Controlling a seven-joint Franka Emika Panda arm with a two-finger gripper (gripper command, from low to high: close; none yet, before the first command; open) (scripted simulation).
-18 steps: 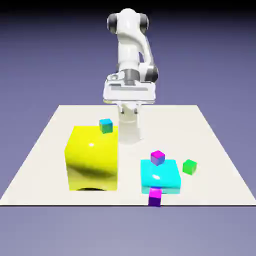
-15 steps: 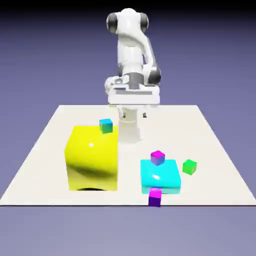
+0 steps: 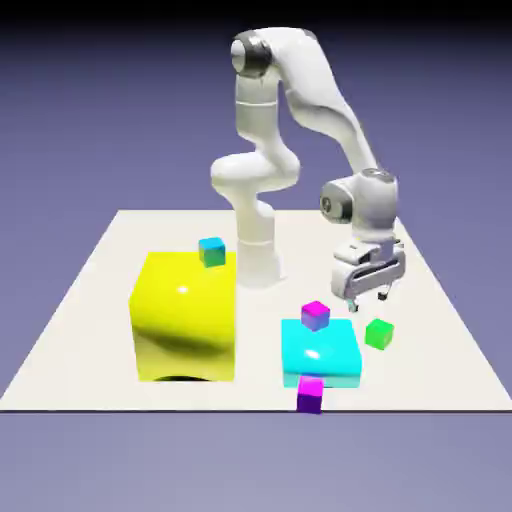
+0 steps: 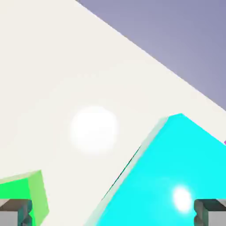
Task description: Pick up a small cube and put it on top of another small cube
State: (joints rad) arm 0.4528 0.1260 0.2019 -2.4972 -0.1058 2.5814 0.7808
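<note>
On the pale table [image 3: 110, 300] sit one yellow block [image 3: 185, 315], one cyan block [image 3: 320, 352], two magenta cubes [image 3: 315, 315], one teal cube [image 3: 211, 251] and one green cube [image 3: 379, 333], flat beside the cyan block, no long axis. The gripper [image 3: 368, 297] hovers just above it, fingers apart, empty.

Item: green cube [image 4: 26, 194], hand view. Lower left corner only, cut by the picture's left and bottom edges; my left fingertip [image 4: 15, 212] covers part of its lower face.

Item: cyan block [image 4: 176, 176], hand view. Runs off the bottom and right edges; far side unseen.

Item: magenta sliver [image 4: 224, 142] at the hand view's right edge (too little shows to name it).

Item: my tool [image 3: 368, 298], exterior view. Fingers too small to judge their gap.

Item: lower magenta cube [image 3: 310, 394], exterior view. Hides part of the cyan block's front face.
</note>
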